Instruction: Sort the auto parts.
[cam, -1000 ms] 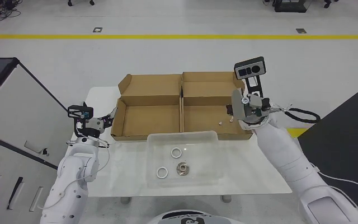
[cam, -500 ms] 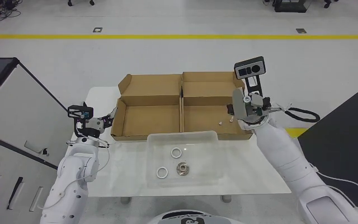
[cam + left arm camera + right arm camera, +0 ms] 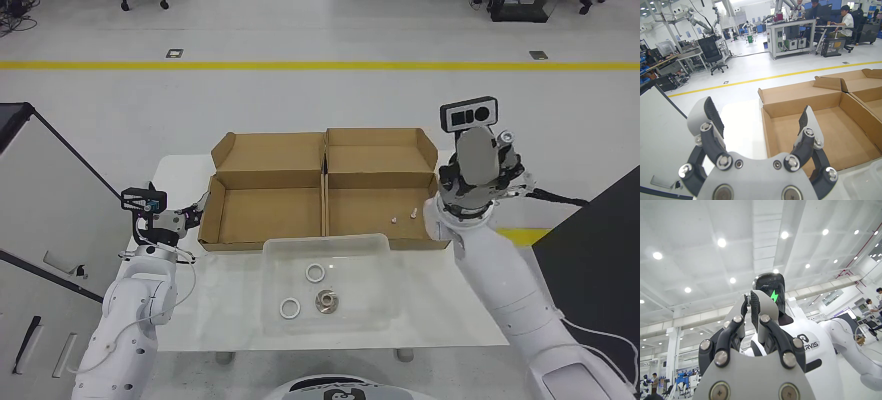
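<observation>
Silver threaded bolt (image 3: 748,298) — plain in the right wrist view — is pinched by the right tool (image 3: 749,303); the left tool (image 3: 757,105) is spread wide.

Cardboard boxes (image 3: 270,215) are shown in brown, the tray (image 3: 372,292) in clear plastic. Rings (image 3: 308,270) are rendered white, the bolt (image 3: 748,299) silver.

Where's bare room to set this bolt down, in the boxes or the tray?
Left box floor: all bare. Right box: bare except two small parts right of its middle. Tray: rings and hub crowd its left half; right half free.
</observation>
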Robot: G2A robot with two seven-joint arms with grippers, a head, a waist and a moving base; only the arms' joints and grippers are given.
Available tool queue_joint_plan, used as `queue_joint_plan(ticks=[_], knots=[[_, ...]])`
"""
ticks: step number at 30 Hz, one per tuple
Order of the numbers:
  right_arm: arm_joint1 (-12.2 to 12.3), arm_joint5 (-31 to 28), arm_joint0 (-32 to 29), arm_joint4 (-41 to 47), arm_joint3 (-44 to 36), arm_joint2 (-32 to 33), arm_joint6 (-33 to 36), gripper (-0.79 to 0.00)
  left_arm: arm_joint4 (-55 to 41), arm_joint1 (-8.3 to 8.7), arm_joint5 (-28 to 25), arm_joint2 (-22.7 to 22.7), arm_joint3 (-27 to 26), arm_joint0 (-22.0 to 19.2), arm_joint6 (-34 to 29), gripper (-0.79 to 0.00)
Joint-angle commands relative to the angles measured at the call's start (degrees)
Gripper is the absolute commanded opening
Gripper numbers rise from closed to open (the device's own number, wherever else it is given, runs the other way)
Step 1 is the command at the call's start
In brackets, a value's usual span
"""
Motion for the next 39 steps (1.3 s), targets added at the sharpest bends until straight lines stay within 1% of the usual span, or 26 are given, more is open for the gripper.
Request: queue_joint_plan(ticks=[1,4,11,12,14,19,22,28,33,39], knots=[[-0.3,-0.1,-0.1,0.1,0.0,0.1,-0.4,-0.785,0.0,0.00,0.0,0.0,0.0,0.0,0.0,0.000],[-0.7,0.2,0.2,-2.0,0.5,0.4,-1.0,-0.785,0.0,0.00,0.0,0.0,0.0,0.0,0.0,0.000],[-0.7,2.2,0.9,-12.4,1.5,2.4,-2.0,-0.785,0.0,0.00,0.0,0.0,0.0,0.0,0.0,0.000],[-0.8,2.4,0.8,-12.8,1.4,2.7,-2.2,-0.785,0.0,0.00,0.0,0.0,0.0,0.0,0.0,0.000],[-0.6,3.1,1.0,-17.1,1.5,3.4,-1.9,-0.785,0.0,0.00,0.0,0.0,0.0,0.0,0.0,0.000],[-0.5,4.2,1.2,-22.8,1.2,5.1,-1.4,-0.785,0.0,0.00,0.0,0.0,0.0,0.0,0.0,0.000],[-0.7,3.7,0.7,-22.2,0.9,5.7,-1.2,-0.785,0.0,0.00,0.0,0.0,0.0,0.0,0.0,0.000],[-1.8,2.4,-0.6,-13.2,0.4,5.7,-0.7,-0.785,0.0,0.00,0.0,0.0,0.0,0.0,0.0,0.000],[-2.7,2.0,-1.0,-8.1,0.5,5.6,-0.2,-0.785,0.0,0.00,0.0,0.0,0.0,0.0,0.0,0.000],[-3.6,1.9,-0.9,-6.2,0.7,5.9,0.1,-0.785,0.0,0.00,0.0,0.0,0.0,0.0,0.0,0.000]])
